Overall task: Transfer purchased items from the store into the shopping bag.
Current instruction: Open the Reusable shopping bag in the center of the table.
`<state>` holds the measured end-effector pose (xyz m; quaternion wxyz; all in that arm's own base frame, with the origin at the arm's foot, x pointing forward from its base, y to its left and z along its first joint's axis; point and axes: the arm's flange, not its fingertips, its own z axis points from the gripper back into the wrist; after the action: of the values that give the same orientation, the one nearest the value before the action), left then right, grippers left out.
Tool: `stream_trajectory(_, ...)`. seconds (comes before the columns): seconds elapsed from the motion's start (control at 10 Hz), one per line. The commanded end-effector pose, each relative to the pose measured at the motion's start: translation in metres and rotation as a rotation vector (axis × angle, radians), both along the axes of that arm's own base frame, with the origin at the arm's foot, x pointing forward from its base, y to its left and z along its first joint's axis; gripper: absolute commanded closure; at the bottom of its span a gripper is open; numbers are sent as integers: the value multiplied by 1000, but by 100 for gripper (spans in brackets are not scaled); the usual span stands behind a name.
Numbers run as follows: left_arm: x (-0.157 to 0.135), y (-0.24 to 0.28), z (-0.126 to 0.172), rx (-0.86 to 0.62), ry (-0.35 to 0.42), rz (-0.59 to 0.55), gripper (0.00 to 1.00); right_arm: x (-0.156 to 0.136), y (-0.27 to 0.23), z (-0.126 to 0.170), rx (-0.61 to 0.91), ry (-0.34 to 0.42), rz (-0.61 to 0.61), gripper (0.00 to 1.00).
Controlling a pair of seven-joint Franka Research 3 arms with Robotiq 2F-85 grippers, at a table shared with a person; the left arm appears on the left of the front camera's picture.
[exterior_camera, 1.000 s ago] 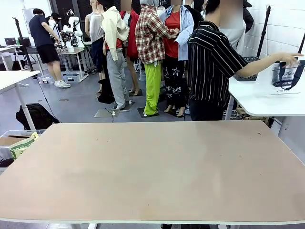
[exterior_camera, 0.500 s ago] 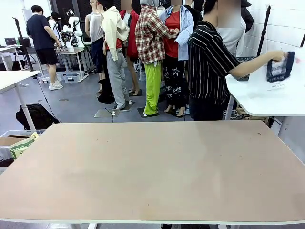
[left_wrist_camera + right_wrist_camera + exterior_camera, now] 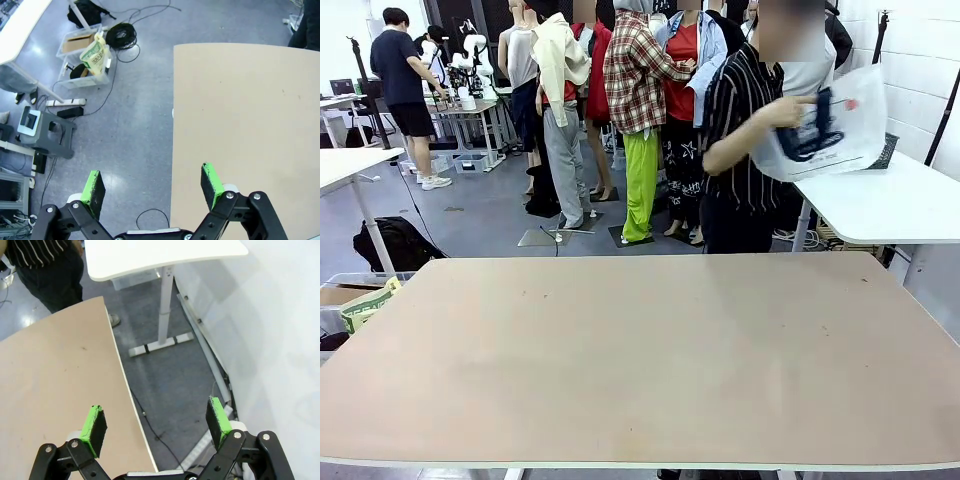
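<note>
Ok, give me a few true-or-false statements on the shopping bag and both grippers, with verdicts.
1. A person's hand holds the shopping bag up in the air. True.
2. The shopping bag lies on the brown table. False: it is held up beyond that table's far edge.
3. The left gripper is open with nothing between its pads. True.
4. The right gripper is shut on a marker. False: it is open and holds nothing.
</note>
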<state>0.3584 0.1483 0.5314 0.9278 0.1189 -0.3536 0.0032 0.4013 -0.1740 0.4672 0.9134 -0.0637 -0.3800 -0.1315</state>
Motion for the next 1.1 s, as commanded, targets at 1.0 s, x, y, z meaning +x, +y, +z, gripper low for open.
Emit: stream_trajectory(1.0,-1,3,0,21,7,-4,0,-1,0,-2,-9,11,10,0)
